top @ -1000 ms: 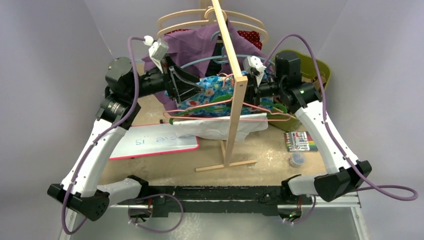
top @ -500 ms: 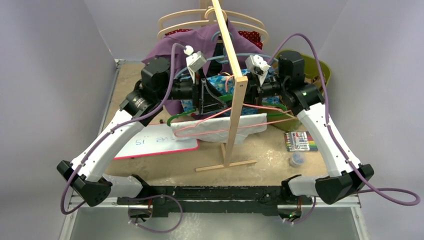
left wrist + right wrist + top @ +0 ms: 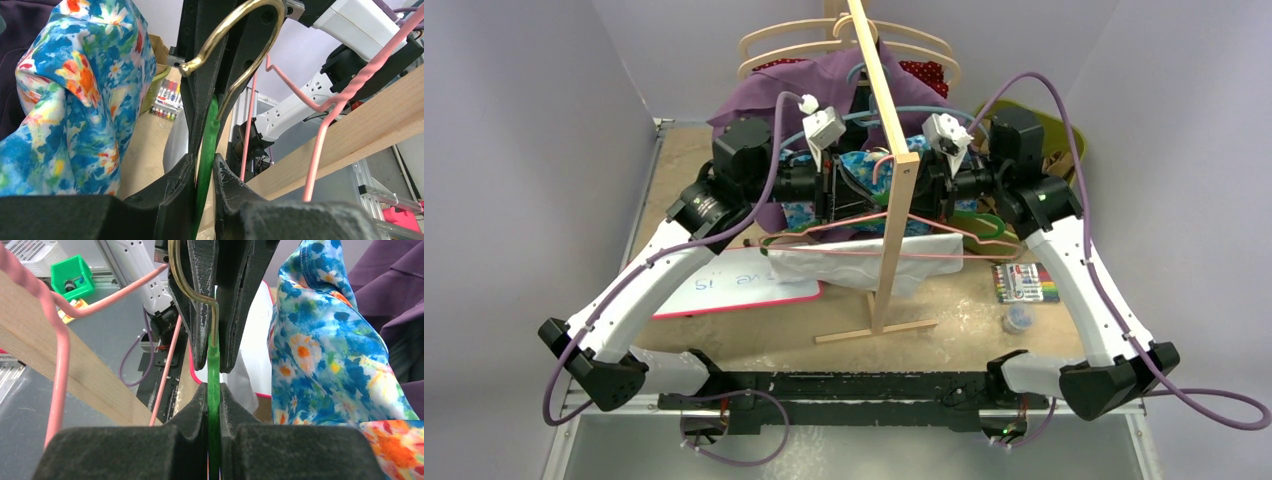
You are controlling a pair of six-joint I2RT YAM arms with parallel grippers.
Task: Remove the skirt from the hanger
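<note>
The skirt is blue floral fabric [image 3: 860, 172], bunched behind the wooden rail between my two grippers; it shows in the left wrist view [image 3: 75, 100] and the right wrist view [image 3: 325, 355]. The green hanger [image 3: 776, 240] with a brass hook [image 3: 235, 20] is held up in front of it. My left gripper [image 3: 832, 195] is shut on the green hanger [image 3: 207, 135] just below the hook. My right gripper [image 3: 924, 187] faces it and is shut on the same hanger [image 3: 214, 365]. The jaws of each grip the hanger's neck from opposite sides.
The wooden rack's upright [image 3: 894, 240] stands in front of both grippers. A pink hanger [image 3: 924, 253] hangs empty in front of a white garment [image 3: 854, 265]. A purple garment [image 3: 804, 85] hangs behind. There is a whiteboard [image 3: 734, 285] at left, and a marker box [image 3: 1024, 283], small jar [image 3: 1018, 320] and green bin [image 3: 1060, 132] at right.
My left arm has swung right from the rack's left side to the green hanger and shut on it. The right gripper has shifted slightly right. The pink and green hangers have levelled.
</note>
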